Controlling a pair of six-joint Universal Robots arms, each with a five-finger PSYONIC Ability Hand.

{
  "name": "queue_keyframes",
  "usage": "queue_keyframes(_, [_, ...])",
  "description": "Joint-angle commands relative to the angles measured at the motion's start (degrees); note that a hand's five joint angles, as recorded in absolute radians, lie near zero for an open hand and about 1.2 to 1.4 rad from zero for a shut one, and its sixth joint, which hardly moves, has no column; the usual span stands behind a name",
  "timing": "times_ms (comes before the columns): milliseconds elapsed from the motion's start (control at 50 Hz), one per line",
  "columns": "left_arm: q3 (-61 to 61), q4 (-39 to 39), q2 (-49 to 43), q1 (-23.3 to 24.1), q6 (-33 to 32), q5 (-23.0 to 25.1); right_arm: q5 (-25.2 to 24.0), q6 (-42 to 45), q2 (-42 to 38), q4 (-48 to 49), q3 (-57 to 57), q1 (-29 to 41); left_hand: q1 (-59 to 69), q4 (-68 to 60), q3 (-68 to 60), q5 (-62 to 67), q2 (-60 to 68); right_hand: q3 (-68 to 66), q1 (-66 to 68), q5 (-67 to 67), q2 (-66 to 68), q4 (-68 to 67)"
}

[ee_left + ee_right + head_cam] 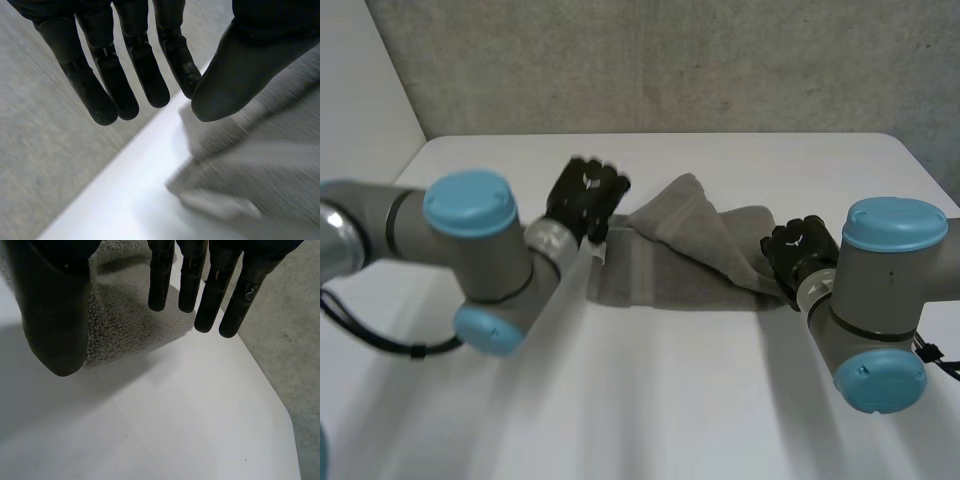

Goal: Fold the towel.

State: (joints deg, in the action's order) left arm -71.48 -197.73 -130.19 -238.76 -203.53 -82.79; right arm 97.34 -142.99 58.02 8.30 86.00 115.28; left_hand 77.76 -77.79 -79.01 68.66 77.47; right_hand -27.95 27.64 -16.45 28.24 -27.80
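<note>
Left hand [585, 198], centre-left of frame, is hovering at the towel's [665, 262] left end, fingers [145, 75] straight and spread, gripping nothing; the towel edge is lying just past its thumb. Right hand [798, 250], centre-right, is sitting at the opposite end, likewise splayed and empty, a towel corner under its palm. Towel is lying mid-frame on the table [650, 410], long axis running left to right between the hands, one flap doubled over aslant. The right hand looks nearer its own end than the left; nothing is blocking either.
</note>
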Motion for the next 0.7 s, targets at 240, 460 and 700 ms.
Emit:
queue_keyframes(240, [-2.96,-8.11,-0.76,-1.09,-7.68,1.49,-0.31,-0.18,0.17,-0.04,0.66,0.29,-43.49,43.52,44.74,-44.39,-43.2,2.39,-2.08,0.89,-2.69,2.24])
queue_keyframes(460, [19.95,-1.02,-17.27,1.54,-5.13,10.52,-0.31,-0.18,0.43,0.13,1.89,0.12,-42.99,43.02,44.23,-43.88,-42.7,3.4,-3.09,1.9,-3.69,3.25])
queue_keyframes(700, [37.38,7.09,-28.1,3.48,-3.46,13.09,-0.31,-0.18,0.43,0.57,2.15,0.21,-42.32,42.34,43.56,-43.21,-42.02,3.4,-3.09,1.9,-3.69,3.25])
